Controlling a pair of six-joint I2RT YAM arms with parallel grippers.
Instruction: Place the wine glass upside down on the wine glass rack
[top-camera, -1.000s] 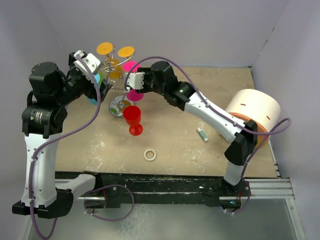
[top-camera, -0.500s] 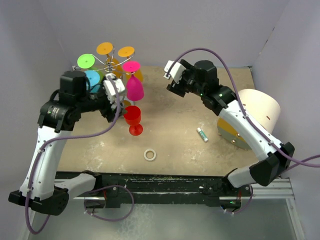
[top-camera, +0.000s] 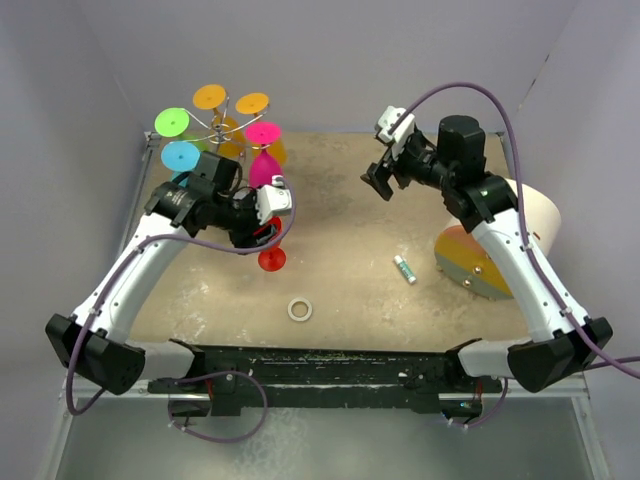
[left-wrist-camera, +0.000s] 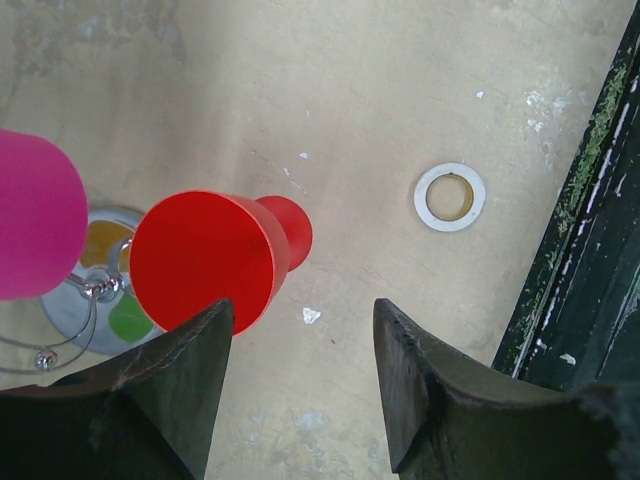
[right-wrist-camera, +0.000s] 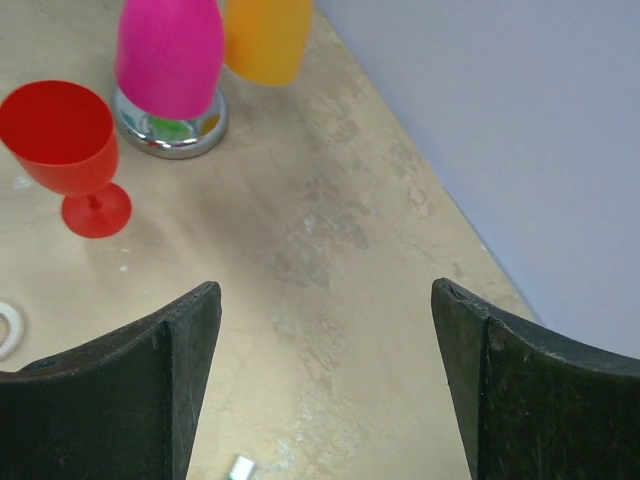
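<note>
A red wine glass stands upright on the table beside the wine glass rack, a silver wire stand with several coloured glasses hanging upside down. My left gripper is open and hovers right above the red glass, hiding its bowl from the top. In the left wrist view the glass lies just past the tips of the open gripper, toward my left finger. My right gripper is open and empty, high over mid table. Its wrist view shows the red glass and the rack's shiny base.
A pink glass hangs on the rack's near side, close to the red one. A white ring and a small green-white tube lie on the table. A large white roll with an orange end lies at the right.
My left arm swung from above the rack down over the red glass. My right gripper drew back to the right and upward from the rack; the pink glass stays hanging there.
</note>
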